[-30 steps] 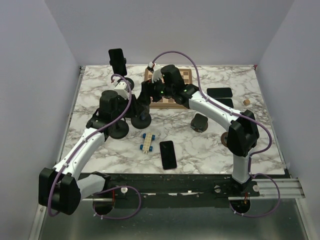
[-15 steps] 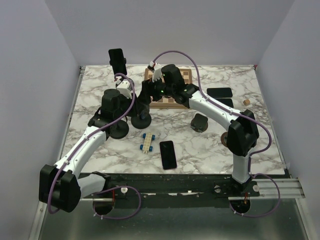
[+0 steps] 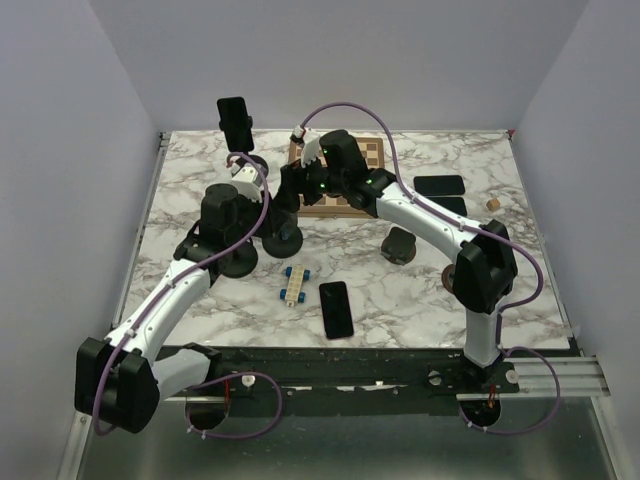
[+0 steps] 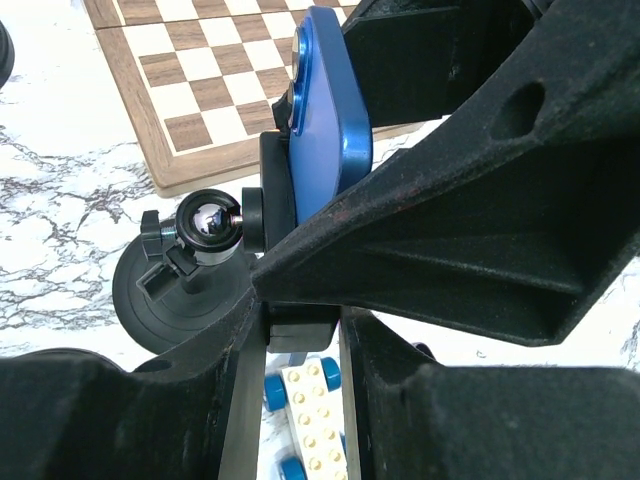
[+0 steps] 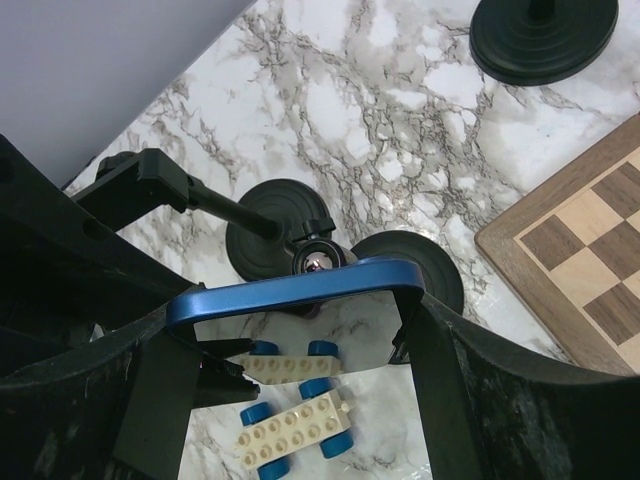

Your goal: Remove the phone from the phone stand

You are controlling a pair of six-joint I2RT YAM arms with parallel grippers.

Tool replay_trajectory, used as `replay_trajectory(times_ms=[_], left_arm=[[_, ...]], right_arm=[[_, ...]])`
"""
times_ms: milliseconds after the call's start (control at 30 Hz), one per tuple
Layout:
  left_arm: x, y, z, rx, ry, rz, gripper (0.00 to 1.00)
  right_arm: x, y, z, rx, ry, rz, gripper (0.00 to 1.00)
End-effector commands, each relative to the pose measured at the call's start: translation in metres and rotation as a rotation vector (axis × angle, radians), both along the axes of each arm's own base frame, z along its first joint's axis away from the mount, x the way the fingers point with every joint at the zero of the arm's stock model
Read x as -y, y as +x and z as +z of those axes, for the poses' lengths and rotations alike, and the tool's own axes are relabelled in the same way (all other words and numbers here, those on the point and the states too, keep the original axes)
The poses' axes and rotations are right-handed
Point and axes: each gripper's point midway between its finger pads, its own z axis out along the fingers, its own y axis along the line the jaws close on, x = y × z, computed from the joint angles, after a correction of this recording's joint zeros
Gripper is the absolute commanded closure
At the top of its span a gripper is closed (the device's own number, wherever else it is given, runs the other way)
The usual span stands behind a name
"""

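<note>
Phone [image 5: 300,285]: blue case, still seated in the phone stand [image 4: 205,222] near table [image 3: 430,285] centre, just in front of the chessboard [image 3: 375,152].
Right hand [image 5: 298,330] spans the phone; each end of its blue edge meets 1 finger, so it is grasping the phone.
Left hand [image 4: 298,335] is clenched on the stand's black cradle, low down behind the phone.

Per view:
- Left wrist: phone's blue back against the cradle, shiny ball joint, round black base. Top view hides all this but the base under the 2 wrists.
- Right wrist: phone edge-on, with the toy brick car [image 5: 295,425] (white, blue wheels) on the table below it.
- Top only: a 2nd stand [image 3: 235,120] at back left holding a black phone upright, a black phone [image 3: 336,309] lying flat near the front, and 2 more dark phones [image 3: 440,185] on the right.

Vs 1 s ago: from above, almost no change. Both hands are at the same spot and the phone is not lifted.
</note>
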Motion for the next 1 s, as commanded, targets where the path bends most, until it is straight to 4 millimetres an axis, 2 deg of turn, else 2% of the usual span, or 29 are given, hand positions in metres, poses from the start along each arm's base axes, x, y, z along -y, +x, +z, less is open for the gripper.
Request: replay_trajectory(times_ms=[0, 233, 700, 800, 967], left_arm=[[0.000, -0.018, -0.007, -0.005, 0.005, -0.026, 1.00], [-0.003, -0.023, -0.013, -0.011, 0.002, -0.011, 1.00], [-0.004, -0.028, -0.011, 0.011, -0.013, -0.015, 1.00], [-0.003, -0.029, -0.012, 0.014, -0.024, -0.024, 1.00], [0.002, -0.034, -0.012, 0.015, -0.041, -0.060, 1.00]], right_arm=[[0.021, 0.019, -0.025, -0.034, -0.053, -0.026, 0.99], [0.036, 0.036, -0.030, -0.006, -0.066, -0.043, 0.99], [0.065, 0.076, -0.041, 0.193, -0.243, -0.154, 0.99], [0.062, 0.075, -0.043, 0.207, -0.247, -0.124, 0.99], [0.048, 0.061, -0.034, 0.218, -0.187, -0.012, 0.99]])
